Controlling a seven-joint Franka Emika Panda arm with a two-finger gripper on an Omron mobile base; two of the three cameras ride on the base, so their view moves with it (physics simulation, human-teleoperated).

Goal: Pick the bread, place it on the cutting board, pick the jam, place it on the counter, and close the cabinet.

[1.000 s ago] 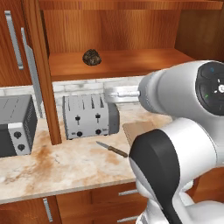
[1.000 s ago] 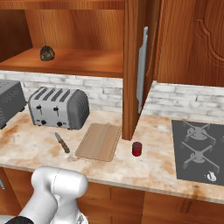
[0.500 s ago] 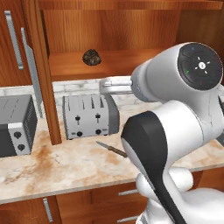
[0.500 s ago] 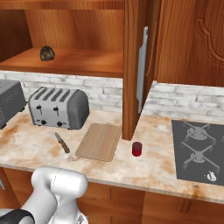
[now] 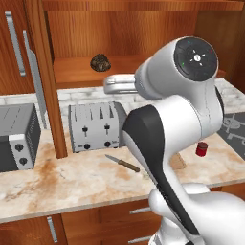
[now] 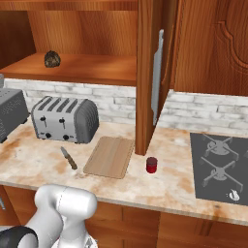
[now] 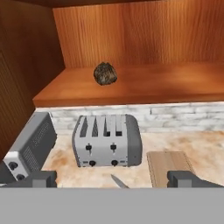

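The bread (image 7: 105,73) is a dark lumpy loaf resting on the shelf of the open cabinet (image 6: 92,68), also seen as bread (image 5: 99,62) and bread (image 6: 52,59). My gripper (image 7: 113,179) is open and holds nothing. It faces the shelf from a distance, with the bread above and ahead of its fingertips (image 7: 188,178). The tan cutting board (image 6: 110,156) lies bare on the marbled counter (image 6: 38,164), right of the toaster. The red jam (image 6: 151,164) stands on the counter beside the board, and the jam (image 5: 202,149) shows past my arm.
A silver toaster (image 6: 64,119) stands under the shelf, with a knife (image 6: 69,158) lying in front of it. A grey toaster oven (image 5: 16,136) sits at the left. An open cabinet door (image 6: 147,77) stands edge-on above the jam. A stove (image 6: 220,167) is at the right.
My arm has swung up and to the left in the left base view, and its hand has shifted toward the shelf. The bread, jam and board have not moved.
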